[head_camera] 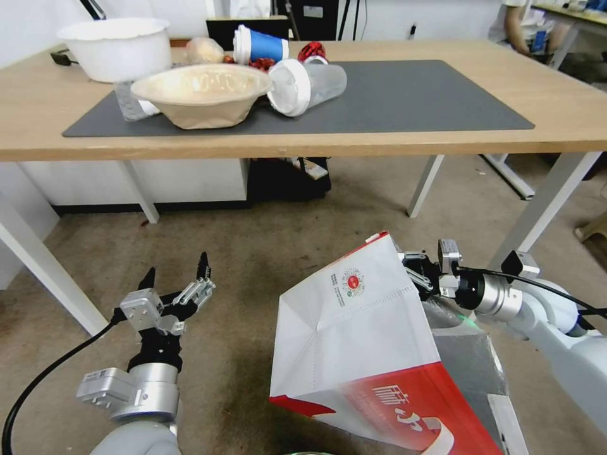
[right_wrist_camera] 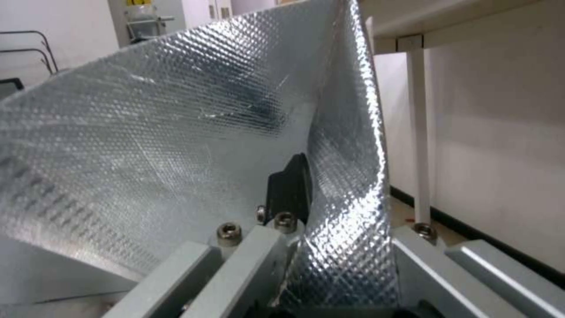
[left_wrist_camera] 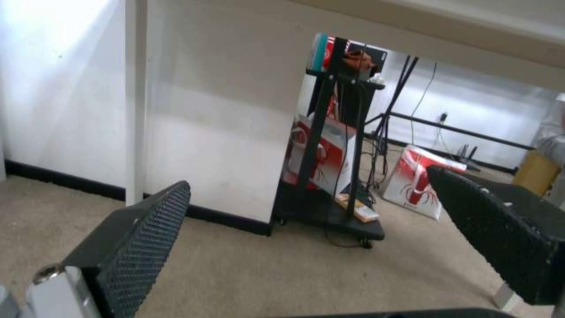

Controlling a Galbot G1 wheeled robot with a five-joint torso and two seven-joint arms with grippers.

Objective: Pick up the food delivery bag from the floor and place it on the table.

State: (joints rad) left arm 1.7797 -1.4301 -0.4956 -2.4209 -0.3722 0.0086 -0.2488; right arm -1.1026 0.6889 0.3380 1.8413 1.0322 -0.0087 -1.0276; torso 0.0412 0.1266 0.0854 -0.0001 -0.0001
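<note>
Spanning the upper half of the head view, the table (head_camera: 556, 126): wide light-wood top, white metal legs, a large dark grey rectangular mat (head_camera: 411, 95) laid flat along its middle; below and in front of it, the floor (head_camera: 265, 253): dull brown-grey, rough, darkly stained, met at the back by a white wall with a black skirting strip.

The food delivery bag (head_camera: 354, 341): large, boxy, white paper with a red band at its base and a small round red logo on its side; tilted, clear of the table and in front of its near edge, one top corner pinched by the right gripper (head_camera: 417, 268), whose fingers are clenched on the paper wall; in the right wrist view the silver foil lining (right_wrist_camera: 176, 132), quilted in a fine diamond pattern, creases around a black finger pad (right_wrist_camera: 291, 185).

On and beside the mat's left part, clustered: a white round tub (head_camera: 117, 47); a shallow beige paper bowl (head_camera: 202, 95); a clear plastic cup (head_camera: 310, 85) lying on its side with a white lid; a blue paper cup (head_camera: 259, 45), also on its side.

The left gripper (head_camera: 177, 273): held low over the floor, well apart from the bag, fingers spread wide and holding nothing; its black dimpled pads (left_wrist_camera: 141, 238) frame a white panel and a black wheeled rack, with floor below.
</note>
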